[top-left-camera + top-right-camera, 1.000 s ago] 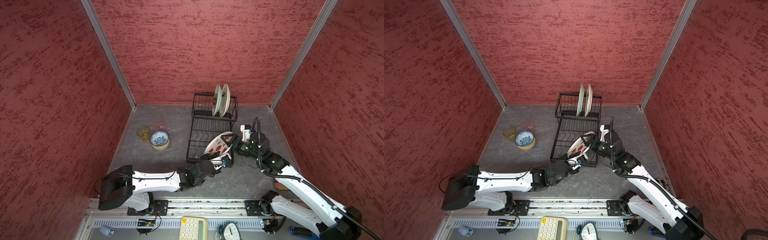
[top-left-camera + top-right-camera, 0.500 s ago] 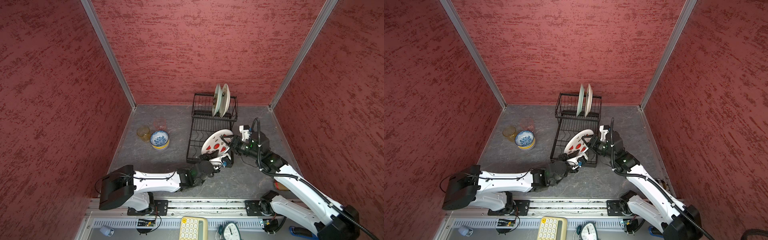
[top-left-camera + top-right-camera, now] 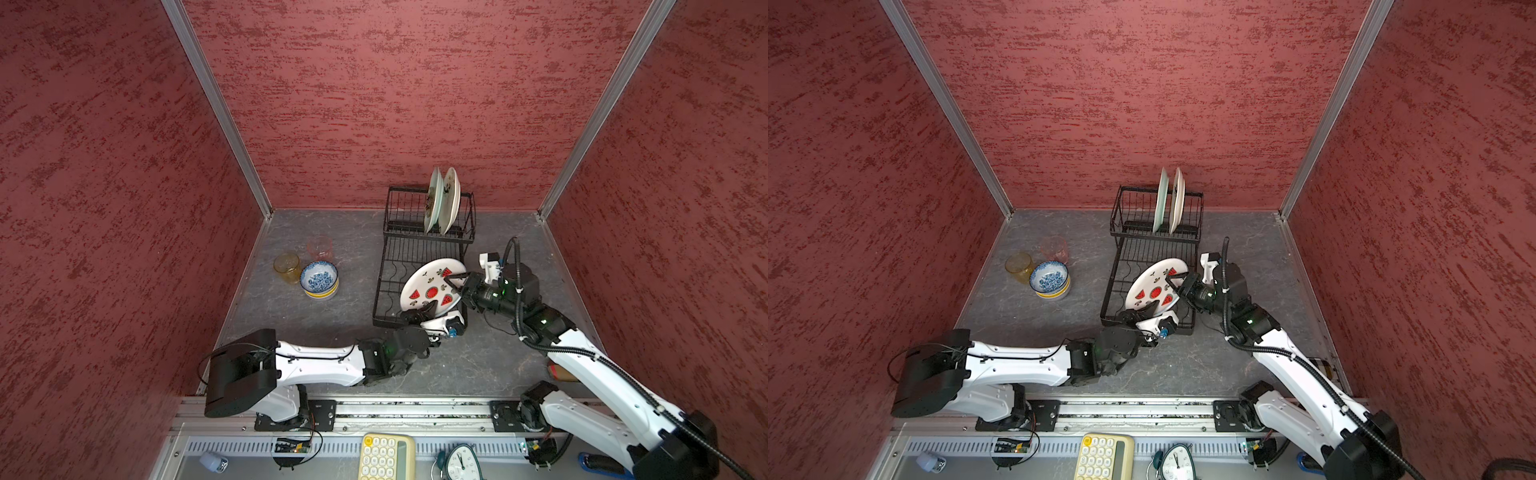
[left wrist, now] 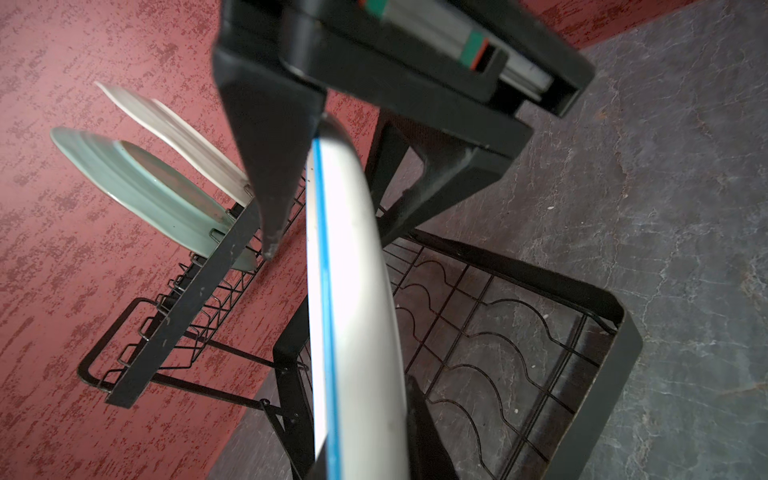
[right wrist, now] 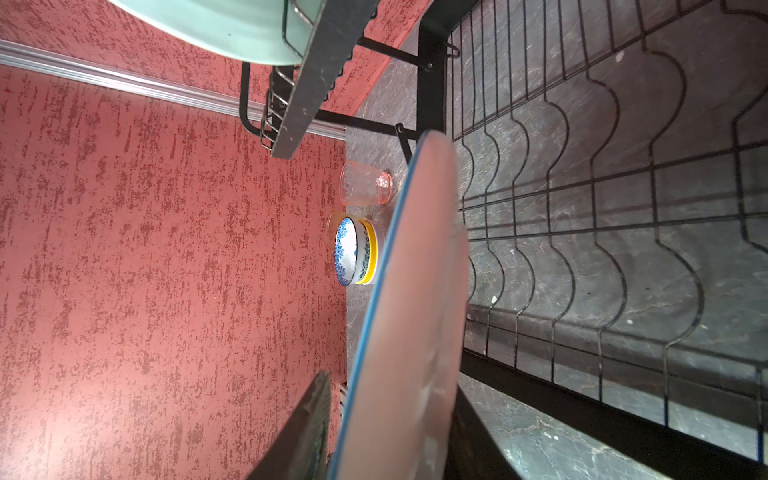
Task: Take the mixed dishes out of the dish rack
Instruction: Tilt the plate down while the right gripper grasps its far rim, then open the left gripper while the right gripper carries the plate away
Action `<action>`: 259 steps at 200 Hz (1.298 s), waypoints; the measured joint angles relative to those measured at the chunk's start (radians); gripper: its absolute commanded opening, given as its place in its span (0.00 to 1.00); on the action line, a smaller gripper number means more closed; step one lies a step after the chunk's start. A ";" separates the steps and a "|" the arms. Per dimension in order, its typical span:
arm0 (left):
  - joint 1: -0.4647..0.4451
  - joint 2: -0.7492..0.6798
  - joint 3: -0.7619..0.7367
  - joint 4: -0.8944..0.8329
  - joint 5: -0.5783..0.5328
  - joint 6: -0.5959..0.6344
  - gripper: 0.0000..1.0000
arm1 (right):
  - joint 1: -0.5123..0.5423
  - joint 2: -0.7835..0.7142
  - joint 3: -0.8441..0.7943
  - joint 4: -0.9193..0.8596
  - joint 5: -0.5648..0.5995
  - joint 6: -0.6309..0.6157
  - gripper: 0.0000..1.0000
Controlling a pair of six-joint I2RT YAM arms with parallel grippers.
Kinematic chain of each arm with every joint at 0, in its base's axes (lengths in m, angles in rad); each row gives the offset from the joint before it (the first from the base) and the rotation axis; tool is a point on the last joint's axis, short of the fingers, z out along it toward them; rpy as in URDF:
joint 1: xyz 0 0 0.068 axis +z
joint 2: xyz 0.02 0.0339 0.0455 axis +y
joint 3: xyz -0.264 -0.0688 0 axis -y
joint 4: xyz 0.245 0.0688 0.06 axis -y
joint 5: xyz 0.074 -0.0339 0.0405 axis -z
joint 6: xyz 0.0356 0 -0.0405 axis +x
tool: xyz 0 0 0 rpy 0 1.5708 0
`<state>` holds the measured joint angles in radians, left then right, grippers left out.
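Observation:
The watermelon-print plate (image 3: 432, 286) (image 3: 1154, 289) tilts above the dish rack's (image 3: 380, 291) flat grid tray. My left gripper (image 3: 428, 309) (image 4: 361, 457) is shut on its near rim. My right gripper (image 3: 455, 281) (image 5: 386, 449) is shut on its right rim. A pale green plate (image 3: 433, 199) and a cream plate (image 3: 451, 199) stand upright in the tall basket. Left of the rack, on the floor, a blue-white bowl (image 3: 319, 277) sits in a yellow bowl (image 3: 322, 293), beside an amber tumbler (image 3: 286, 268) and a pink tumbler (image 3: 320, 248).
Red walls close in the grey floor (image 3: 353, 257) on three sides. The arms' rail (image 3: 395, 409) runs along the front, with a keypad (image 3: 386, 457) and a clock (image 3: 461, 461) in front of it. Bare floor lies between the bowls and the rack.
The right gripper's jaws have narrowed around the watermelon plate's right rim. The plate has turned a little more face-up and shifted slightly left. The left gripper keeps its hold.

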<state>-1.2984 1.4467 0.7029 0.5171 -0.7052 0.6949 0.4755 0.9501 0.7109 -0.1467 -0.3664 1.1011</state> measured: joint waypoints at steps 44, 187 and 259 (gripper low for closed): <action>-0.005 0.016 0.000 0.024 -0.020 0.021 0.00 | -0.007 -0.002 0.000 -0.011 -0.004 0.001 0.00; -0.005 -0.026 -0.008 0.097 0.023 -0.072 0.60 | -0.041 -0.040 -0.019 -0.022 0.031 -0.037 0.00; 0.032 -0.135 -0.049 0.033 0.098 -0.173 0.81 | -0.047 -0.055 -0.026 -0.014 0.038 -0.032 0.00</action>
<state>-1.2663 1.3113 0.6537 0.5499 -0.6067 0.5220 0.4286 0.8955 0.6846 -0.1612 -0.3286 1.0691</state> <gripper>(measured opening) 0.774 0.174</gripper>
